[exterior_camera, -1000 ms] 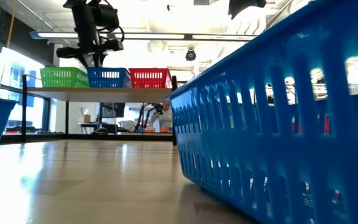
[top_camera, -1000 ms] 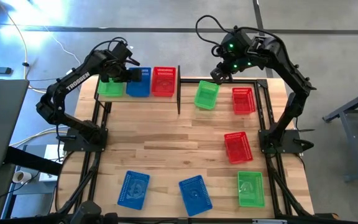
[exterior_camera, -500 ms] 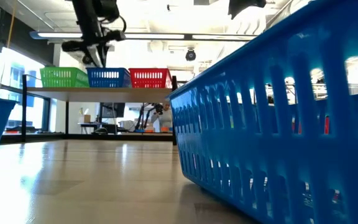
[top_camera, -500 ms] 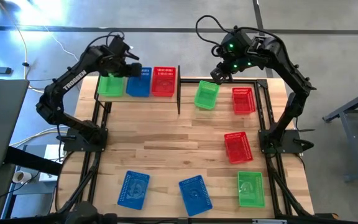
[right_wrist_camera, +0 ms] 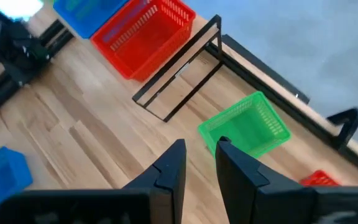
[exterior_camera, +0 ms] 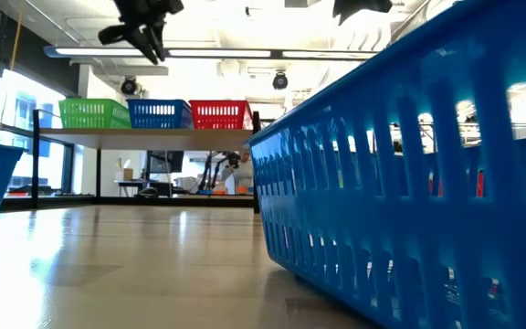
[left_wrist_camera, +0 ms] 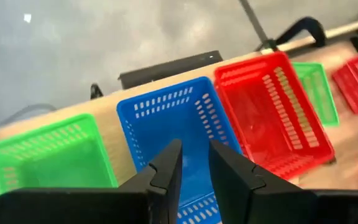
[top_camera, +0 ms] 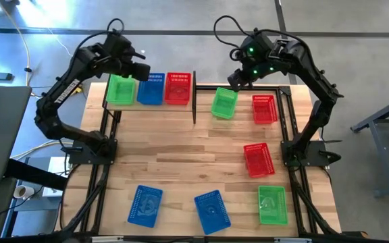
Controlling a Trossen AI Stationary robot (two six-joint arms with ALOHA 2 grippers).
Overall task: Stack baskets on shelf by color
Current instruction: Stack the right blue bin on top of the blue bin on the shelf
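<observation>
Table point(top_camera: 181, 162): plank top. Shelf point(top_camera: 150, 106) at 11 o'clock carries green basket point(top_camera: 120, 90), blue basket point(top_camera: 151, 89) and red basket point(top_camera: 178, 88) side by side, mesh-walled, each empty. Six baskets lie loose on the table. Left gripper point(left_wrist_camera: 194, 163) hovers above the blue basket, fingers slightly apart, grasping nothing. Right gripper point(right_wrist_camera: 199, 155) at 1 o'clock, likewise parted, empty.

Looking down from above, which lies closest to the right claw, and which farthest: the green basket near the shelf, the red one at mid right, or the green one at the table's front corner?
From the right gripper, in the high view:
1. Green mesh plastic basket beside the shelf, just below the gripper.
2. Red mesh plastic basket at mid right.
3. Green mesh plastic basket at the front right corner.
</observation>
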